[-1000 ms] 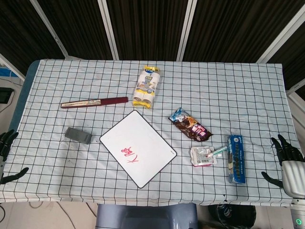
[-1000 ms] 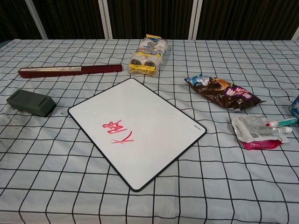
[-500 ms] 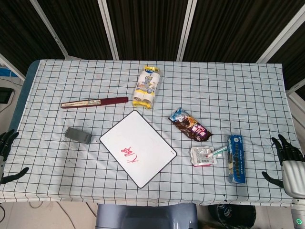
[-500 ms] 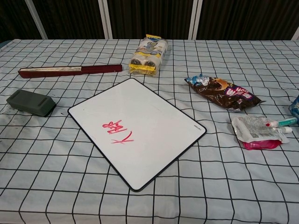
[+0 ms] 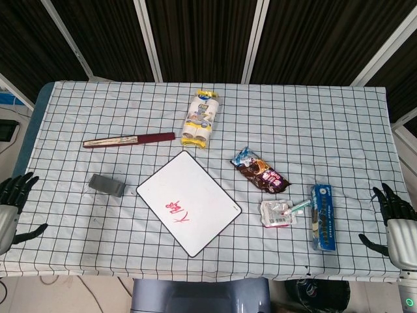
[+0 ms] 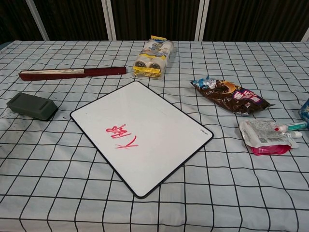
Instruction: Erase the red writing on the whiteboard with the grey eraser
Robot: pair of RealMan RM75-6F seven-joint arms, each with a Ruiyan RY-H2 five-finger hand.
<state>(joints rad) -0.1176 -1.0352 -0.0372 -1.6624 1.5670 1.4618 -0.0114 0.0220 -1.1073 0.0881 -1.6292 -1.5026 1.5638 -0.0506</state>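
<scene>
Both robot hands, left (image 5: 12, 207) and right (image 5: 396, 220), empty with fingers spread at near surface corners; eraser (image 5: 107, 185) lies left of whiteboard (image 5: 187, 201), red writing (image 5: 176, 212) intact; sloppy grab may shove eraser away.

The head view looks steeply down from high above the near edge, taking in the whole checked worktop (image 5: 326, 117) out to its far edge and the dark slatted wall behind. The chest view sits lower and closer, facing the far side at a shallow slant, so the near things loom large. Both views share the middle of the scene: the whiteboard (image 5: 187, 202) (image 6: 140, 135), the grey eraser (image 5: 107, 185) (image 6: 32, 106) to its left and the snack packets to its right.
</scene>
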